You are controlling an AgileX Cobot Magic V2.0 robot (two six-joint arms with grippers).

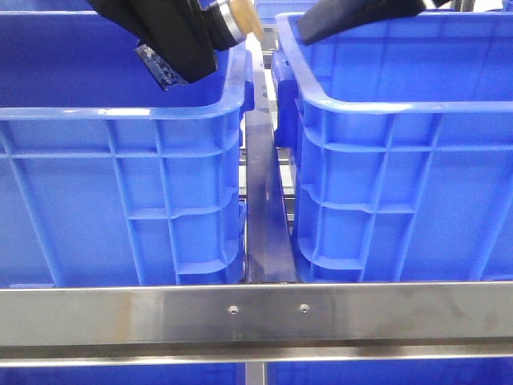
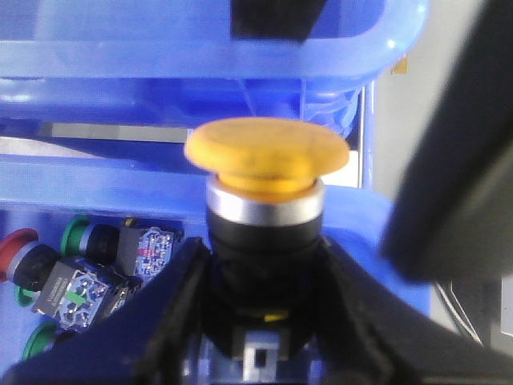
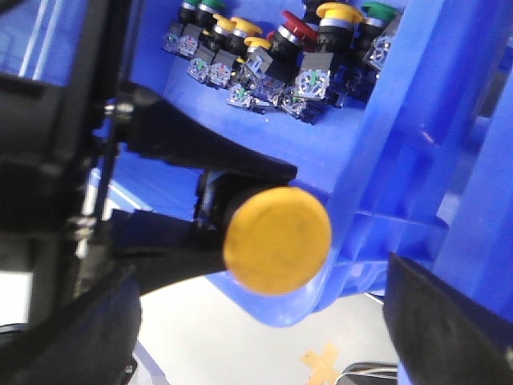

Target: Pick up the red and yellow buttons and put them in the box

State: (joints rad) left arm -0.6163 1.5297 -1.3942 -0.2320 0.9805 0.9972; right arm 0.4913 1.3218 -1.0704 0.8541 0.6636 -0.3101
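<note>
1. Left claw is clamped on the black body of a yellow button; in my left wrist view both fingers press its sides, the yellow cap pointing away from the wrist.

2. Front view puts that claw high over the inner corner of the left crate, the cap poking out toward the gap between the crates.

3. Right claw looks open and empty to me: its two dark fingers show at the edges of the right wrist view, well apart, with the yellow cap seen between them but not touched.

4. Right crate sits just beside the left one, a metal rail running between them. I judge it to be the target, though I cannot see inside it.

5. Risks as I see them: the button is held only by its body, so a jolt could twist it loose into the gap or onto the rail. Both arms crowd the same corner, so a careless move could knock them together or clip a crate rim.

6. Counts: two blue crates, two claws, one button in hand. In the left crate's loose pile I make out about three yellow caps, one red button and two or three green; the heap overlaps, so I cannot be sure.
</note>
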